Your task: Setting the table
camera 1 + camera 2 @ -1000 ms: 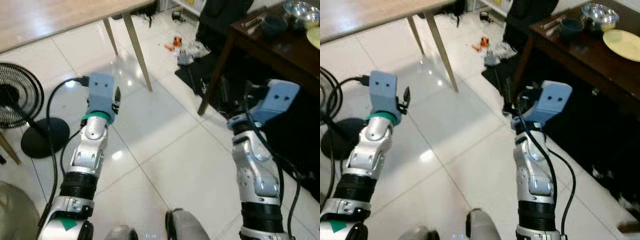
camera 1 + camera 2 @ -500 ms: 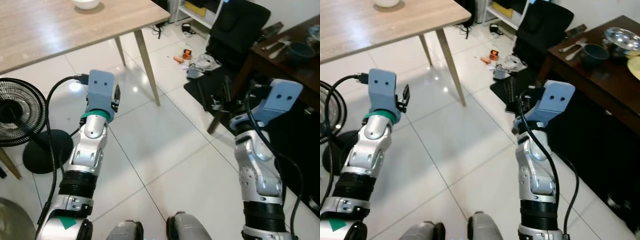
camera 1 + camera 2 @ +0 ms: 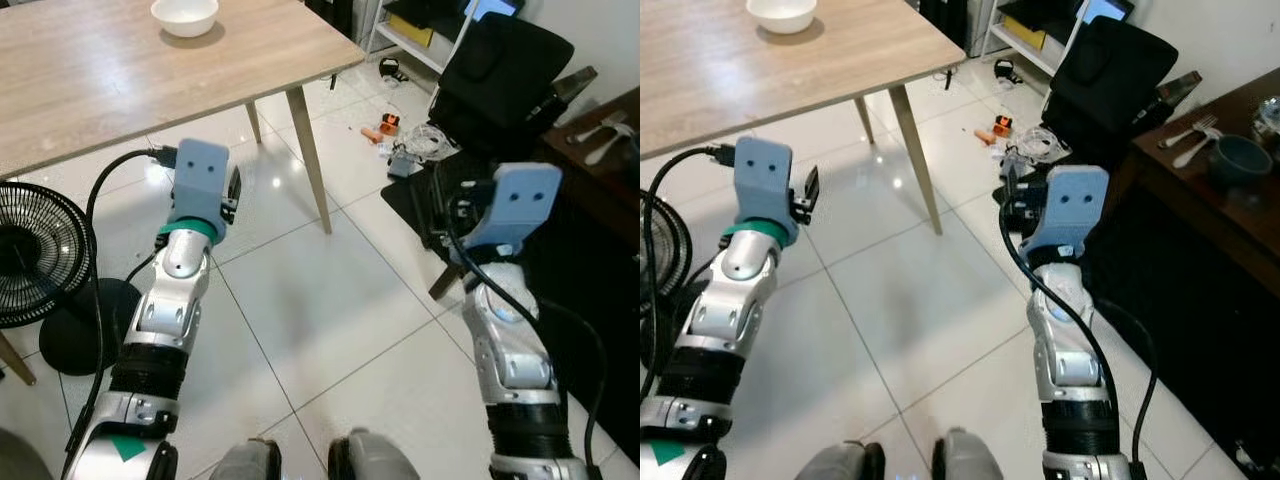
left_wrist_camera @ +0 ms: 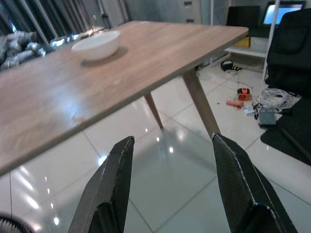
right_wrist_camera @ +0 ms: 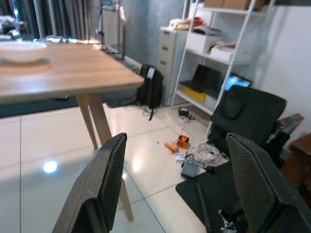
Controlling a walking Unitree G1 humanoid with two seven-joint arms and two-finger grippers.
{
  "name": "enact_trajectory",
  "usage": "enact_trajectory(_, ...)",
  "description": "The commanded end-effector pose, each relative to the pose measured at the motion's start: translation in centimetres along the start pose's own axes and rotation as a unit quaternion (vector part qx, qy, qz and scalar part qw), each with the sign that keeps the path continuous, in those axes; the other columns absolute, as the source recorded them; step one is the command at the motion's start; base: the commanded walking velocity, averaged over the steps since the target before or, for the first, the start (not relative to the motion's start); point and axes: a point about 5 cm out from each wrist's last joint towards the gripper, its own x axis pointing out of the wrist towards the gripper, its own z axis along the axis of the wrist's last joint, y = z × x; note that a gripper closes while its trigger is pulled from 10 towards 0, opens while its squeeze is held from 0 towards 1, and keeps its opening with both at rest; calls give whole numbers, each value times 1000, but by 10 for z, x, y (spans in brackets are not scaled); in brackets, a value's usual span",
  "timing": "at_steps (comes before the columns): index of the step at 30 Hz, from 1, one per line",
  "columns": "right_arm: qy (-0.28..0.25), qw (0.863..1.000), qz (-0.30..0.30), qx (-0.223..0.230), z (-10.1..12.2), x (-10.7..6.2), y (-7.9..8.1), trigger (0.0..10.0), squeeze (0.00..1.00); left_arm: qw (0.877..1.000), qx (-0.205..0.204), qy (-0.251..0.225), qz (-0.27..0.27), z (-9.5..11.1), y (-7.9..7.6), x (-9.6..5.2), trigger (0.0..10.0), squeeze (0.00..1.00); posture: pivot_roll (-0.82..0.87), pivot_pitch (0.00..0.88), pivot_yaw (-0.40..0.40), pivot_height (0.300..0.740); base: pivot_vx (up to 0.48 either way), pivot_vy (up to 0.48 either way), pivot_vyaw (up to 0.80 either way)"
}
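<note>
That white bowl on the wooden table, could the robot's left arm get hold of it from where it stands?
Probably not yet. The white bowl sits near the middle of the wooden table, well beyond the open left end effector, which hangs over the floor short of the edge.

A light wooden table [image 3: 120, 80] with slanted legs stands ahead on glossy white floor tiles [image 3: 320, 300], and a small white bowl [image 3: 185, 16] sits on it near the middle. A black standing fan [image 3: 40, 255] is at the left. Both silver arms reach forward, the left gripper [image 3: 232, 192] below the table edge. A black office chair [image 3: 505, 75] stands at the right beside a dark wooden table [image 3: 600, 150].
</note>
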Motion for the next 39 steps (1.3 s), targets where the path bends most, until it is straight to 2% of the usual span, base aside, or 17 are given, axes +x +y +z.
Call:
enact_trajectory(1,25,1000,15,-12,-14,-5,0,10000,0,1000,18,-12,-14,2,-4,-3,10000,0,-9,0,37,740,465,0,0)
enact_trajectory(11,28,1000,3,0,-15,-2,-4,10000,0,1000,13,-21,1,5,-4,-1,10000,0,-12,0,31,740,465,0,0)
enact_trajectory(19,17,999,24,-44,-13,-2,1,10000,0,1000,11,-23,7,6,-3,-1,10000,0,-10,0,29,740,465,0,0)
enact_trajectory(24,6,999,27,-26,-10,0,4,10000,0,1000,11,-25,9,6,-3,-2,10000,0,-8,0,27,740,465,0,0)
enact_trajectory(39,2,999,30,-15,-8,1,7,10000,0,1000,8,-23,13,6,-3,-1,10000,0,-7,0,26,740,465,0,86)
